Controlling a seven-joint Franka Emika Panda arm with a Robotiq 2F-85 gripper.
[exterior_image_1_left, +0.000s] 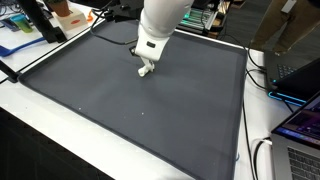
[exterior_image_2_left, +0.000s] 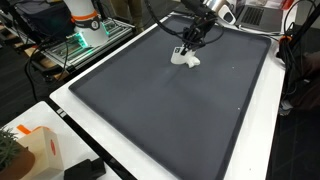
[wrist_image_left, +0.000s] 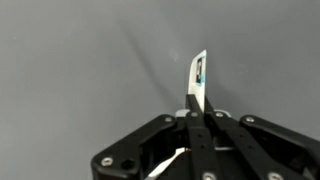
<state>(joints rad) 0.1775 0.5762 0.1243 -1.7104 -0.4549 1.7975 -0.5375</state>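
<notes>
- Pinches a thin flat white plastic piece with a small blue-black mark (wrist_image_left: 198, 78) between the fully closed fingers of the black two-finger gripper (wrist_image_left: 198, 116); no gap visible in the wrist view.
- Sits low over the far part of the large dark grey fabric mat (exterior_image_1_left: 120, 110), with the plastic piece (exterior_image_2_left: 186, 59) just under the gripper (exterior_image_2_left: 187, 47) in both exterior views.
- Cannot tell whether the plastic piece touches the mat or hangs just above it.
- Stands edge-on and slightly tilted in the wrist view, gripped only at its near end, with most of its length sticking out past the fingertips.
- Judged as a hold-and-carry step: go slow and avoid sudden wrist twists, since so narrow a pinch likely lets the plastic piece pivot.
- Apply even clamping force; looks light, stiff and slippery, so probably prone to sliding out.
- Move only over the mat, well apart from the white table edge (exterior_image_2_left: 62, 100).
- Check height in the exterior views before any lowering; the wrist view hides any contact with the mat.
</notes>
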